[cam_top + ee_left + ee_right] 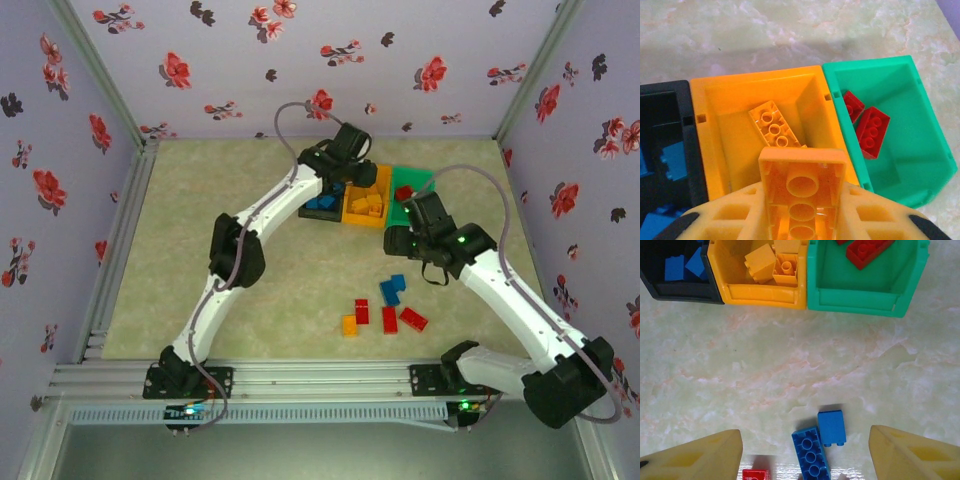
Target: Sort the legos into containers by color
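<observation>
My left hand (802,220) clenches an orange brick (802,175) directly over the orange bin (715,135), while my right hand (805,455) hangs open above blue bricks (831,426).

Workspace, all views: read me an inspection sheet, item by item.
surface: pale marbled table, flat.
job's things: black bin holds blue bricks, orange bin orange ones, green bin red ones; loose bricks lie on the table: two blue, three red, one orange.
clutter: nothing seen.
grippers: left gripper is over the orange bin, jaws shut on an orange brick; right gripper is above the two blue loose bricks, jaws open and empty.
cables: a grey cable loops along each arm, away from the loose bricks.
surroundings: floral walls on three sides; metal rail at the near edge.
</observation>
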You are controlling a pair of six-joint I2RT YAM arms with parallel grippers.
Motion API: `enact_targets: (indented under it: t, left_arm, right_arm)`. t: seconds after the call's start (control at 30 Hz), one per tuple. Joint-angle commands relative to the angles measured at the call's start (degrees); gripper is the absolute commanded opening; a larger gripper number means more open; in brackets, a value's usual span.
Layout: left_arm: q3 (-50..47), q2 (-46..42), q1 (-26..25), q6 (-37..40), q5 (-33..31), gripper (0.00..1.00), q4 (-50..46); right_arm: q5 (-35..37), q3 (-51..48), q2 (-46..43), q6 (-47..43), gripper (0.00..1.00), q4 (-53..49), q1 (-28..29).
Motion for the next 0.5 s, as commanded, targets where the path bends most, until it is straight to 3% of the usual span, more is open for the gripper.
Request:
enact_targets:
  t: [0.0, 0.07, 0.13, 0.17, 0.47]
  left_arm:
    - [3.80, 2.34, 1.38, -1.31, 2.53, 0.32, 2.44]
    - [4.22, 2.86, 1.60, -1.48, 3.30, 0.41, 2.56]
    - [4.19, 2.89, 1.67, -1.29, 4.19, 0.62, 2.77]
    - [4.11, 2.72, 1.68, -1.20, 4.38, 0.65, 2.60]
    - [-3.02, -6.15, 2.32, 1.61, 3.55, 0.67, -0.83]
  right_arm:
    - [1.78, -0.98, -1.50, 0.82, 0.68, -2.15, -0.34]
    - [1.79, -0.99, -1.38, 0.87, 0.68, -2.26, -0.31]
    - [1.74, -1.11, -1.20, 0.92, 0.69, -2.09, -0.35]
    - [1.70, -1.04, -1.04, 0.97, 0.69, -2.03, -0.31]
    - [1.02, -1.33, 0.24, 1.09, 0.69, -1.69, -0.29]
